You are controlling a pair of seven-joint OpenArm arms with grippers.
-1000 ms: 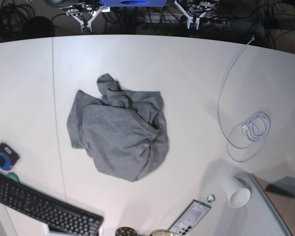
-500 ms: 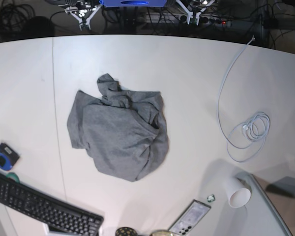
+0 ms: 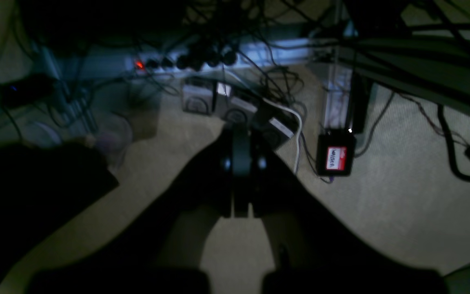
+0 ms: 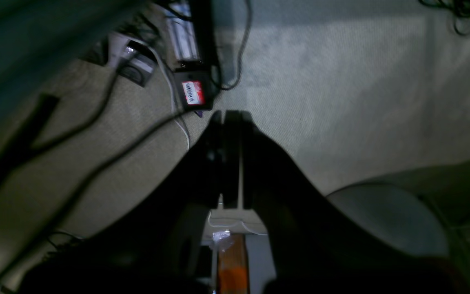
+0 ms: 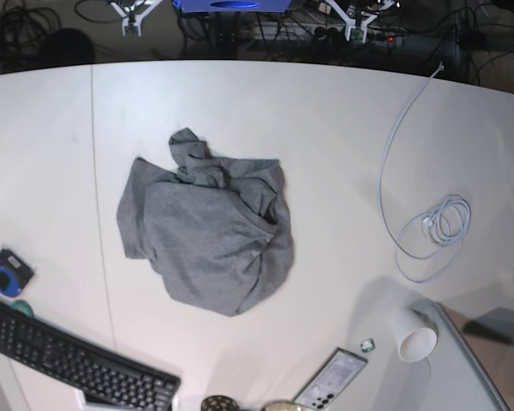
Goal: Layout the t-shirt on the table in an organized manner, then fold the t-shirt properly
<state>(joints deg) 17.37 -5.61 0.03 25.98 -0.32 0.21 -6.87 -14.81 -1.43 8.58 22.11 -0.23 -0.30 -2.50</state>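
- Left gripper (image 3: 241, 163): jaws pressed together, nothing between them. It hangs beyond the table's far edge and faces the carpeted floor (image 3: 382, 212), a power strip (image 3: 218, 57) and tangled cables.
- Right gripper (image 4: 229, 155): jaws closed with only a thin line between them, holding nothing. It too points at the floor, with a black box bearing a red and white label (image 4: 193, 93) just past its tips.
- In the base view only small white parts of the two arms show at the top, behind the table's far edge; neither is over the tabletop.
- T-shirt (image 5: 207, 233): lies crumpled in a rough heap on the table (image 5: 325, 128), left of centre, with a bunched tail of cloth pointing at the far edge. Nothing touches it.
- White cable (image 5: 428, 214): runs from the far edge down the right side and ends in a loose coil, well apart from the t-shirt.
- Paper cup (image 5: 414, 336): on its side near the near right corner, beside a grey panel (image 5: 463, 377).
- Phone (image 5: 330, 381): at the near edge, below the t-shirt.
- Keyboard (image 5: 77, 364): at the near left corner, with a blue and black round item (image 5: 7, 271) just beyond it.
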